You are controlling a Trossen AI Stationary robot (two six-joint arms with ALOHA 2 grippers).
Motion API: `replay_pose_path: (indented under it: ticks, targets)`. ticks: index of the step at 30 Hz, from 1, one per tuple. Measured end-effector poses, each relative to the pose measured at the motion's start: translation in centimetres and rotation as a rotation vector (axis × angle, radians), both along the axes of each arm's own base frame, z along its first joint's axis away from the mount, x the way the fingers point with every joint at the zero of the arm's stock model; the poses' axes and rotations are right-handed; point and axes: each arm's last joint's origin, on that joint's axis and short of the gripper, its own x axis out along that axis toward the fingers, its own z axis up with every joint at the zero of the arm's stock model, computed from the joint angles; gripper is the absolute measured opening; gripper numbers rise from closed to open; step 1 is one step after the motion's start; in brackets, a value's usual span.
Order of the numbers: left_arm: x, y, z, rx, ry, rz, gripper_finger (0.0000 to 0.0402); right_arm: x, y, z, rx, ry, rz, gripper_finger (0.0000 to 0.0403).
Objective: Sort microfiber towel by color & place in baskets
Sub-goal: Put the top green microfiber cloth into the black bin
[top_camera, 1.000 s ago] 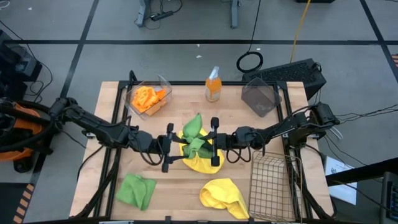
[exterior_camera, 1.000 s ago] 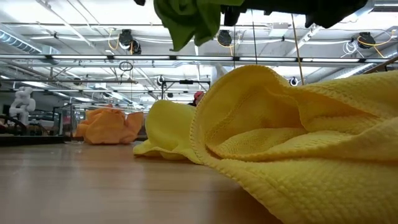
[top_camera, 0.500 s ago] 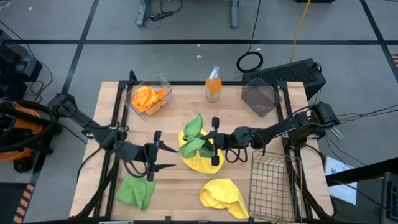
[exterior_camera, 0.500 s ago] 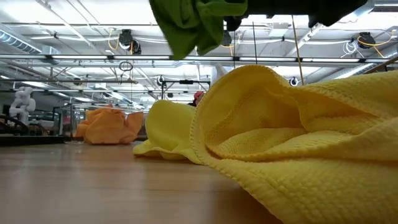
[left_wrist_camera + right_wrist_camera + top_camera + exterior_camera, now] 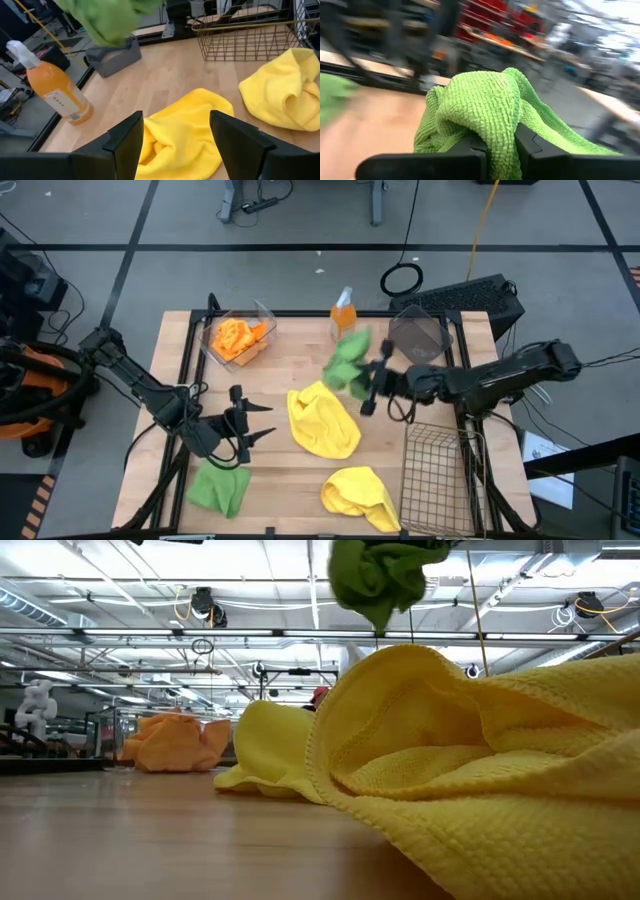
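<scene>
A grey floor [image 5: 300, 220] crossed by dark lines is seen around the wooden worktop [image 5: 290, 470]. Overhead, ceiling beams [image 5: 150, 635] and bright light panels [image 5: 120, 570] are shown, with cables trailing.

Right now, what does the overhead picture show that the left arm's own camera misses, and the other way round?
Only the high view shows the orange towels in the clear basket and a green towel lying at the table's front. Only the left wrist view shows the left gripper open up close. Both show the spray bottle, wire basket and two yellow towels.
</scene>
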Motion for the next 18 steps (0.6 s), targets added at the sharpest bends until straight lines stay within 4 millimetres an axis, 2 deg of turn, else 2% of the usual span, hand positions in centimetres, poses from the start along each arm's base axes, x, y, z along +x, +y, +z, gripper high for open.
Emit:
replay_pose_path:
  ticks: [5,9,14,18]
  targets:
    - [0.4,-0.3,-0.1,-0.009,-0.013,0.003,0.0235,-2.7,-2.5,1.6,-0.079,0.046,-0.176,0.0026]
    - [0.8,-0.3,-0.3,-0.009,-0.016,0.010,0.0235,-4.6,-5.5,2.3,-0.135,0.109,-0.350,0.0026]
    - [1.3,0.1,-0.5,-0.003,-0.014,0.032,0.0235,-6.1,-9.5,1.7,-0.140,0.222,-0.529,0.0026]
    - [1.5,0.5,-0.4,-0.008,-0.015,0.056,0.0235,-6.8,-12.5,0.3,-0.079,0.335,-0.577,0.0026]
